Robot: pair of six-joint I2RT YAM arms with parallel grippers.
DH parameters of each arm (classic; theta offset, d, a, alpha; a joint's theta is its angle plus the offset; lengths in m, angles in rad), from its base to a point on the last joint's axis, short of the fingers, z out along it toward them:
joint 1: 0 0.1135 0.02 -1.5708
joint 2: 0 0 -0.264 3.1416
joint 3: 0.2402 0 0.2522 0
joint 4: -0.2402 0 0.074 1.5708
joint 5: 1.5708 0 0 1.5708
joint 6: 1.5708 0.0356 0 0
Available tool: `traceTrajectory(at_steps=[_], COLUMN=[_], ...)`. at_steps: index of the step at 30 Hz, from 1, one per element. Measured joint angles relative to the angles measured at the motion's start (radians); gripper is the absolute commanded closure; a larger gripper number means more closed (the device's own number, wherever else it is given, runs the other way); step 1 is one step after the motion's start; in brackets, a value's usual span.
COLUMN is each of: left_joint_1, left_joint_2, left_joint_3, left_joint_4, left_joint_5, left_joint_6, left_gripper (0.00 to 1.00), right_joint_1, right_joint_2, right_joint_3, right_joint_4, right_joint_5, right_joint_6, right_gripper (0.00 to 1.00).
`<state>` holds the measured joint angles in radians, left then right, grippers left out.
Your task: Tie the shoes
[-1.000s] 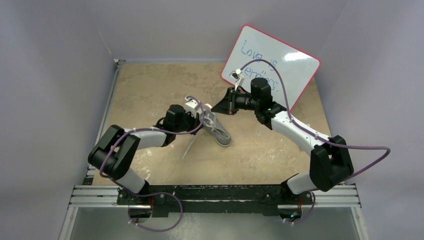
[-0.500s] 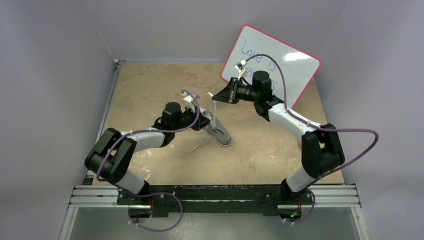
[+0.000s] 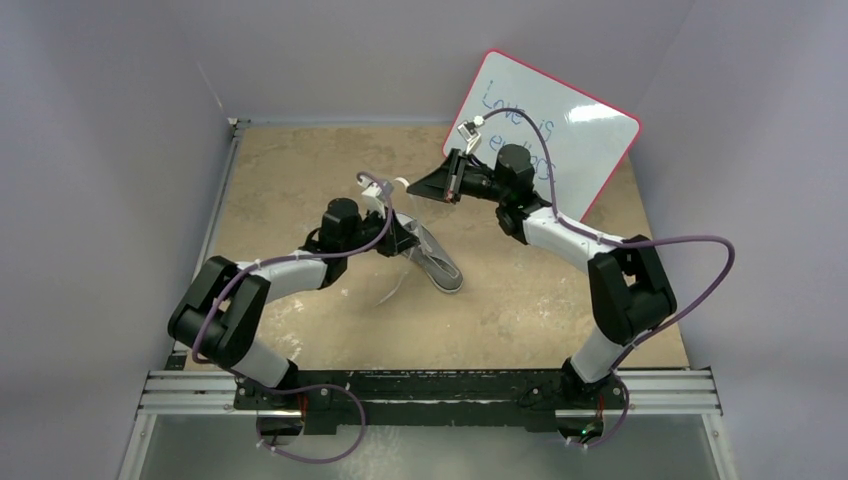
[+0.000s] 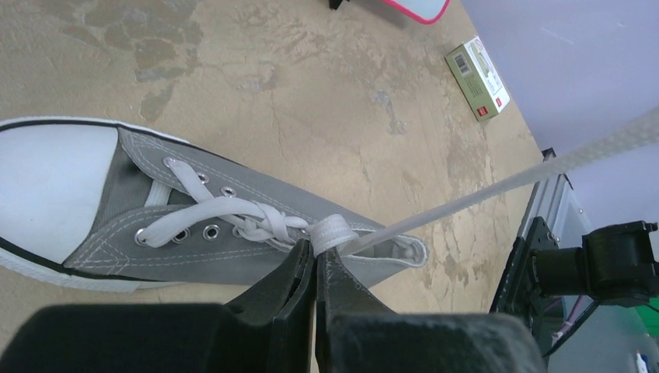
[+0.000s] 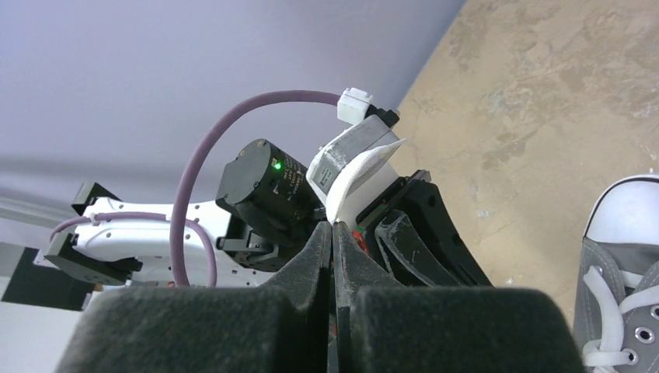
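- Clearly the work is only partly done, and the left gripper [image 4: 315, 252] shows where. Its jaws are pressed together on the flat white lace [image 4: 233, 214], right where the two strands twist over each other near the top eyelets.
- Just beyond it, the small grey canvas low-top sneaker with a white rubber toe cap [image 4: 155, 249] rests on its sole on the mottled tan bench [image 4: 311, 93], between the two arms. It is laced through the lower eyelets only, and the first crossing looks made.
- From that crossing a tight strand [image 4: 466, 198] runs straight up and away to the right, so I judge that the first knot is being drawn snug. A loose end [image 3: 392, 290] trails slack at the near left side of the sneaker.
- Farther right, the right gripper [image 5: 334, 229] is raised above the bench with its jaws pressed together. A white strip enters between them, which I take for the tight strand.
- No loop or bow is visible anywhere, so forming the loops, wrapping them and pulling the bow are all left to do. I judge the task less than half done.
- At the far right, a white board with a pink rim [image 3: 560, 120] leans on the wall and takes no part.
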<state>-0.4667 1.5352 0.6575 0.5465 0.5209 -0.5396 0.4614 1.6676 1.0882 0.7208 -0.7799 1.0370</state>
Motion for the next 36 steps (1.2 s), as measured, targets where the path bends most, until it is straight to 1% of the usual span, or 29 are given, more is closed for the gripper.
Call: traceTrajectory(at_steps=[5, 8, 12, 17, 25, 30, 36], left_joint_1=[0.0, 0.0, 0.0, 0.0, 0.001, 0.002, 0.002], left_joint_2=[-0.014, -0.04, -0.055, -0.044, -0.011, 0.009, 0.074], left_joint_3=[0.0, -0.013, -0.028, -0.029, -0.027, -0.013, 0.002], left_joint_4=[-0.058, -0.051, -0.017, 0.027, 0.019, 0.022, 0.097], left_joint_5=[0.04, 0.06, 0.068, 0.061, -0.009, -0.021, 0.035], left_joint_6=[0.005, 0.005, 0.002, 0.005, 0.056, 0.083, 0.059], left_gripper=[0.95, 0.9, 0.85, 0.79, 0.71, 0.69, 0.69], right_joint_1=[0.001, -0.004, -0.004, -0.005, -0.004, -0.004, -0.004], right_joint_2=[0.015, 0.037, 0.063, 0.07, 0.079, 0.079, 0.08], right_joint_3=[0.005, 0.048, 0.087, 0.093, 0.094, 0.094, 0.094], right_joint_4=[-0.034, -0.08, -0.091, -0.091, -0.077, -0.056, -0.046], right_joint_5=[0.034, 0.059, 0.082, 0.083, 0.079, 0.077, 0.073], right_joint_6=[0.009, -0.008, -0.009, -0.008, 0.008, 0.027, 0.042], right_gripper=[1.0, 1.0, 1.0, 1.0, 1.0, 1.0, 1.0])
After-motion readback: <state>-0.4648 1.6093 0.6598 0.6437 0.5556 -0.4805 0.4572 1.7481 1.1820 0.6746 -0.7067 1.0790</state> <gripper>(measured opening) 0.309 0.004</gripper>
